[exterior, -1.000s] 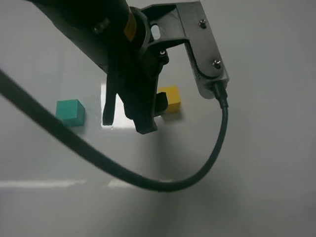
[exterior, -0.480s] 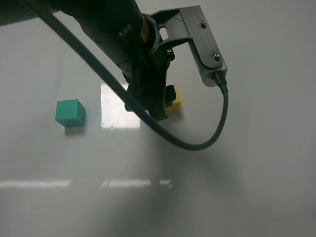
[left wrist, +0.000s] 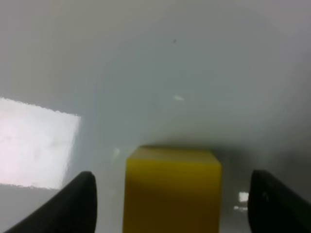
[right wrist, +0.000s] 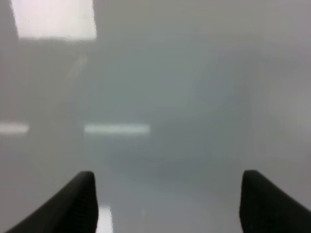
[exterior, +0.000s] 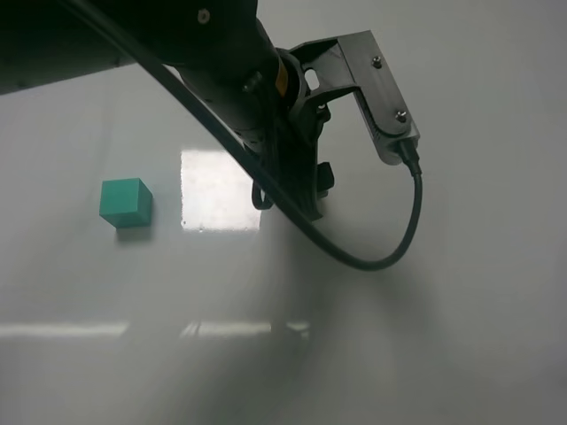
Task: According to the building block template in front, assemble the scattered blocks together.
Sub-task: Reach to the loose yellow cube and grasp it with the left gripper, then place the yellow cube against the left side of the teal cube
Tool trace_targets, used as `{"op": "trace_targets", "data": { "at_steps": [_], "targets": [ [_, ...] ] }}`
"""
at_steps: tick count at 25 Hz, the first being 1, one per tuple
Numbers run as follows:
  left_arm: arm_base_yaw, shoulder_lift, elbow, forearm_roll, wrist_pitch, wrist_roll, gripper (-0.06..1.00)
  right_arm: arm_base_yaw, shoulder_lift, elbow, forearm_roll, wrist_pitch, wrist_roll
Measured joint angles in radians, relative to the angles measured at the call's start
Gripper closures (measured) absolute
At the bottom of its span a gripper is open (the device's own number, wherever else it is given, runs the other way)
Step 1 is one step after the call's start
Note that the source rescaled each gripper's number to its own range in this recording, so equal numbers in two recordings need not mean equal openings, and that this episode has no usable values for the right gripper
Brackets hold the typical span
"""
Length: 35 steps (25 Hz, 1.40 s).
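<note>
The scattered teal-green cube (exterior: 124, 202) sits alone on the white table at the left of the exterior high view. My left gripper (exterior: 297, 197) is lowered at the middle of the table and hides the scattered yellow cube there. In the left wrist view the yellow cube (left wrist: 171, 187) stands between the open fingers of the left gripper (left wrist: 175, 204), with a gap on each side. My right gripper (right wrist: 170, 204) is open and empty over bare table. The building block template is out of view.
The left arm and its black cable (exterior: 394, 243) cross the upper middle of the exterior high view. A bright square glare patch (exterior: 217, 190) lies on the table between the teal cube and the left gripper.
My left gripper has moved right and down onto the yellow cube, which now is hidden in the exterior high view. The teal cube has not moved.
</note>
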State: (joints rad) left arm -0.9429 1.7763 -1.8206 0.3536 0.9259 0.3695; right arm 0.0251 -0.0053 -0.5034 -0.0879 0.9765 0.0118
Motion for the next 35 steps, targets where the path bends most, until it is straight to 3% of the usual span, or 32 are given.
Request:
{"op": "trace_targets", "data": {
  "at_steps": [21,23,24,25,32,35],
  "targets": [
    [0.042,0.060,-0.001,-0.008,-0.055,0.002,0.48,0.000,0.000,0.000,0.000,0.000,0.000],
    [0.042,0.060,-0.001,-0.010,-0.057,0.001,0.60,0.000,0.000,0.000,0.000,0.000,0.000],
    [0.042,0.060,-0.001,-0.012,-0.057,-0.001,0.74,0.000,0.000,0.000,0.000,0.000,0.000],
    [0.042,0.060,-0.001,-0.020,-0.057,-0.002,0.94,0.000,0.000,0.000,0.000,0.000,0.000],
    [0.043,0.060,-0.003,-0.024,-0.045,0.004,0.94,0.000,0.000,0.000,0.000,0.000,0.000],
    [0.041,0.062,-0.040,-0.036,0.018,0.040,0.94,0.000,0.000,0.000,0.000,0.000,0.000]
  ]
}}
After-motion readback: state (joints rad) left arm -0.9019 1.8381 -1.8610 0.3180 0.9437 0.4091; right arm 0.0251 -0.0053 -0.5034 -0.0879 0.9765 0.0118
